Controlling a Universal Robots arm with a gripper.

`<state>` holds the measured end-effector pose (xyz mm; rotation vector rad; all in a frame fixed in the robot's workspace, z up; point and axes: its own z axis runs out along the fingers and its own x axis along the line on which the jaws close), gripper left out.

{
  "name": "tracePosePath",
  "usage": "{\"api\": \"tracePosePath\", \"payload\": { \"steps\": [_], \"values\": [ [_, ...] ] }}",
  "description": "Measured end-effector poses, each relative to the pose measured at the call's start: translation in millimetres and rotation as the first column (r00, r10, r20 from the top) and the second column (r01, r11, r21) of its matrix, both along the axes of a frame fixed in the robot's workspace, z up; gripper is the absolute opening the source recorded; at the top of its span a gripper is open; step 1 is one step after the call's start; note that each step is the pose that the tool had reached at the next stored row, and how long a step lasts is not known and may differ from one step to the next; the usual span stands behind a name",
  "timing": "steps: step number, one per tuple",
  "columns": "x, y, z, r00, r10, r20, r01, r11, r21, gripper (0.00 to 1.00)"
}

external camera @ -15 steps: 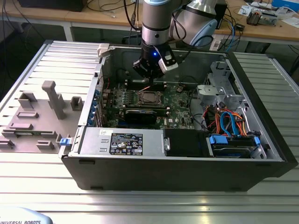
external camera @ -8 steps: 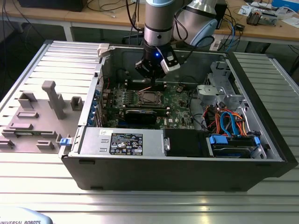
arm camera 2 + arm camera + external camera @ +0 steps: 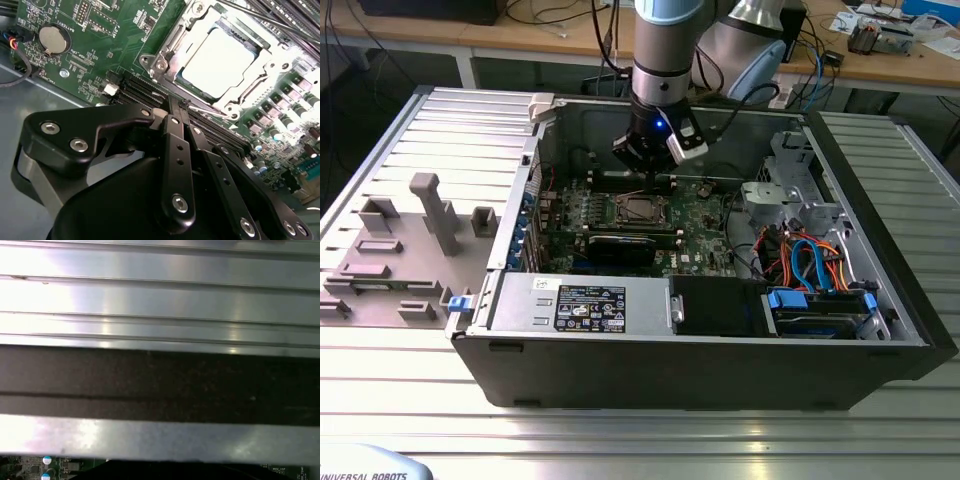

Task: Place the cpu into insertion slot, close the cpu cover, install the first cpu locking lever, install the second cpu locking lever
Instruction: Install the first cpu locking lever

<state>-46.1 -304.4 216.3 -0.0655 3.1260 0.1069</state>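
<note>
Black claw [image 3: 182,107] closed with nothing between its fingers, tips just beside the silver-rimmed square insertion slot [image 3: 638,209] at the centre of the exterior view, pale silver-grey square cpu [image 3: 220,62] seated in it at upper right of the second wrist view, thin silver metal cpu cover [image 3: 182,42] framing the chip, green circuit board [image 3: 100,45] around, open black computer case [image 3: 720,370] on the ribbed metal table [image 3: 620,440].

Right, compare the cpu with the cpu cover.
The cpu is a plain, solid pale square; the cpu cover is a silver frame with a square window. The cpu is smaller and sits inside; the cover runs around it, with tabs and screws at its rim. Both lie flat in the insertion slot, metallic.
</note>
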Motion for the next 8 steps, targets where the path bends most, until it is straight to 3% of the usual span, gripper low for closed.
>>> {"api": "tracePosePath", "payload": {
  "steps": [8],
  "values": [
    [0.8,0.0,-7.8,1.0000,0.000,-0.0002,0.000,1.0000,0.0000,0.11]
  ]
}}
